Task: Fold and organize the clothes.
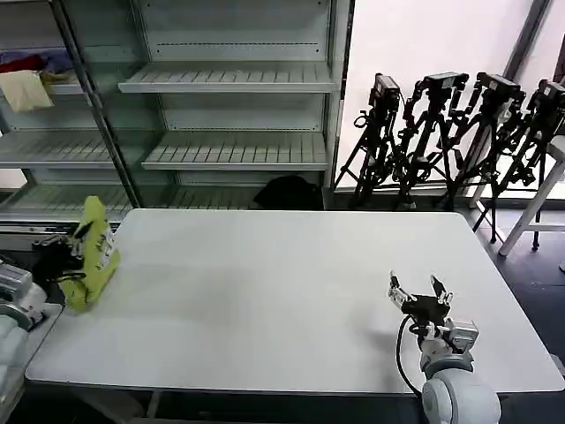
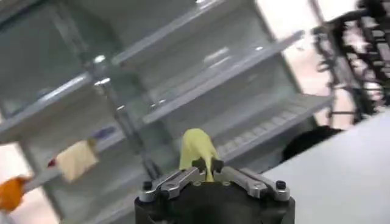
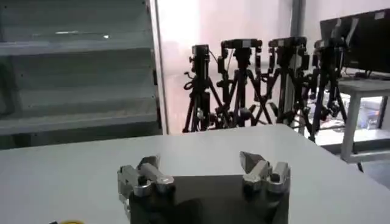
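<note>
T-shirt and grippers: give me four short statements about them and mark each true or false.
1. The left gripper is shut on the lime T-shirt. True.
2. The T-shirt lies spread flat in the middle of the table. False: it hangs bunched from the left gripper at the table's left edge.
3. The right gripper is open and holds nothing. True.
4. The right gripper is over the table's far left corner. False: it is over the near right part of the table.
</note>
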